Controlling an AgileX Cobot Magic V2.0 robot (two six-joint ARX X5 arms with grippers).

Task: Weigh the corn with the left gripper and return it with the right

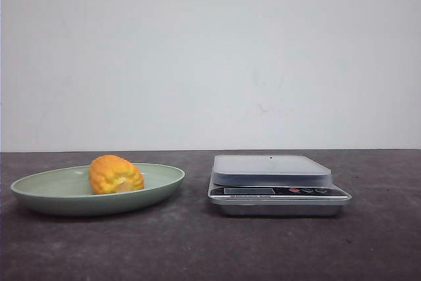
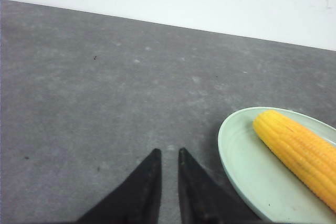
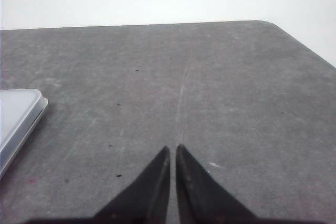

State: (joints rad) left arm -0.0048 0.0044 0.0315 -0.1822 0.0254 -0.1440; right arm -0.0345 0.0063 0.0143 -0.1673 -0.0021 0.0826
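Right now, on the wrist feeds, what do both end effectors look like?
The left gripper shows two matte black fingers tapering to sharp points. The right looks the same: black, wedge-shaped, pointed. No cables, markings or lights are visible in these views, and neither arm appears in the front view.

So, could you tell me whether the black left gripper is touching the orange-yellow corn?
Apart: the left wrist view shows bare table and plate rim between the left gripper and corn.

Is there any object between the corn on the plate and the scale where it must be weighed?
No visible object is in between. The corn lies on the green plate, and the scale stands beside the plate with only bare table between them. The scale's platform carries nothing.
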